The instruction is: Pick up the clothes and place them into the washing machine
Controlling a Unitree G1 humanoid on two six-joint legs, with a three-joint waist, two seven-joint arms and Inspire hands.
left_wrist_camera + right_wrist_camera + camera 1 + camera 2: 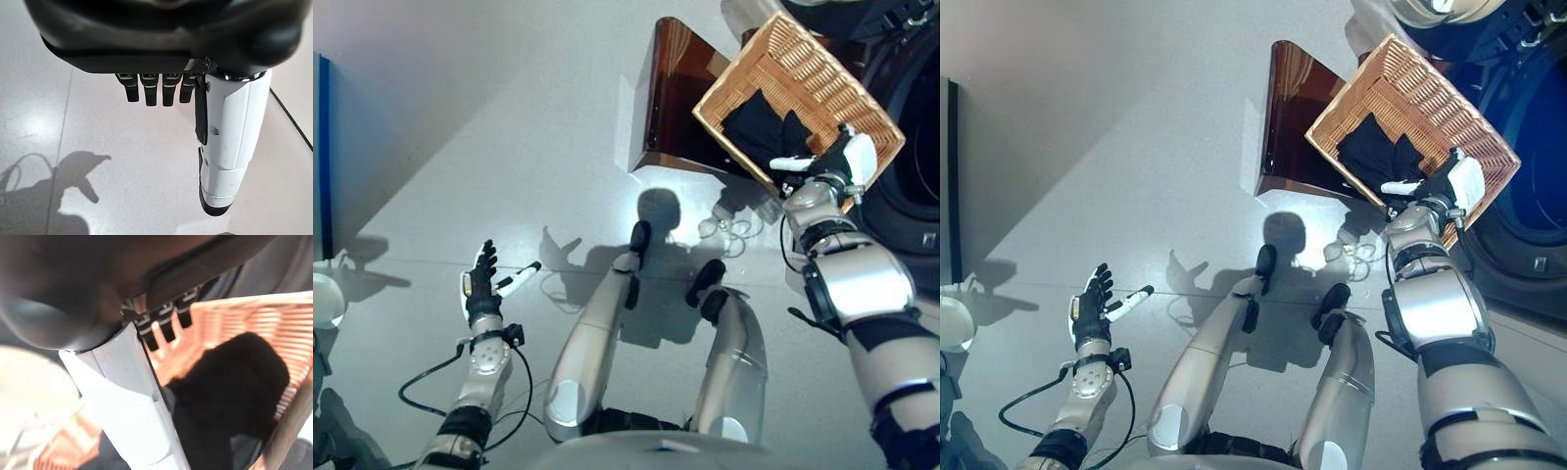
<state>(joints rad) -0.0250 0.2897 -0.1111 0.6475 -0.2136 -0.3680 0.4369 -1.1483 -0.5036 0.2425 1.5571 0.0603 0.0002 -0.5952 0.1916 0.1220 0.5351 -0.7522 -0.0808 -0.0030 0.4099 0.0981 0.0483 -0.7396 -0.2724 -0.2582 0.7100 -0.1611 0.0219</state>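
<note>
Over the wicker basket (pixel 803 83), right hand (pixel 837 157) spread, empty; reach deeper, clamp dark clothes (pixel 766 127) firmly. Left hand (pixel 481 284) spread, idle.

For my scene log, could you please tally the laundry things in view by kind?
Wicker basket: 1
Dark clothes, one heap in the basket; pieces cannot be counted: 1
Washing machine: 1
Total: 3

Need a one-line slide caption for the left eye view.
Right hand over the wicker basket of dark clothes beside the washing machine; left hand open over bare floor.
</note>
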